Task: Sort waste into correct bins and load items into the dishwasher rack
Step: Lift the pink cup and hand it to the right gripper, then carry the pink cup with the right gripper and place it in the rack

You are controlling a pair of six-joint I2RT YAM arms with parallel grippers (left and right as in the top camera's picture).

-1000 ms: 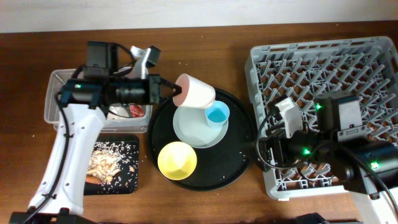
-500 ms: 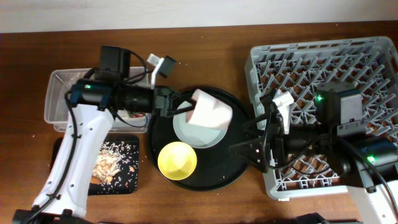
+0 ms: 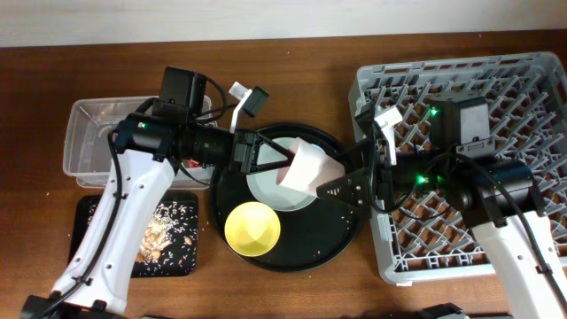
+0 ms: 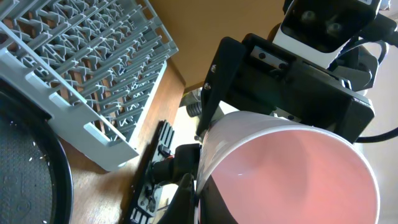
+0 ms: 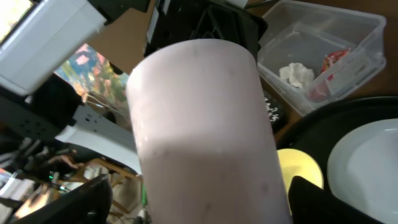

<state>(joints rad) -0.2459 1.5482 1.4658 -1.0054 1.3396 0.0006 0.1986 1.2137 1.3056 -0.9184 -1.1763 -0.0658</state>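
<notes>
My left gripper point(image 3: 283, 162) is shut on the rim of the pink cup point(image 3: 307, 168) and holds it tilted above the pale plate point(image 3: 266, 188). In the left wrist view the cup's pink inside point(image 4: 292, 168) fills the lower right, with the rim pinched in the gripper point(image 4: 198, 190). My right gripper point(image 3: 337, 171) is open, its fingers on either side of the cup point(image 5: 205, 124) with gaps showing point(image 5: 208, 202). The yellow bowl point(image 3: 252, 228) sits on the round black tray. The blue cup is hidden. The grey dishwasher rack point(image 3: 496, 106) stands at the right.
The clear tub point(image 3: 93, 133) at the left holds a white tissue point(image 5: 295, 73) and a red wrapper point(image 5: 333, 62). The small black tray point(image 3: 173, 235) holds pale crumbs; the carrot is hidden. The large round black tray point(image 3: 328, 248) lies between tub and rack.
My left gripper has carried the pink cup rightward over the plate, covering the blue cup. My right gripper has moved left off the rack and now straddles the cup.
</notes>
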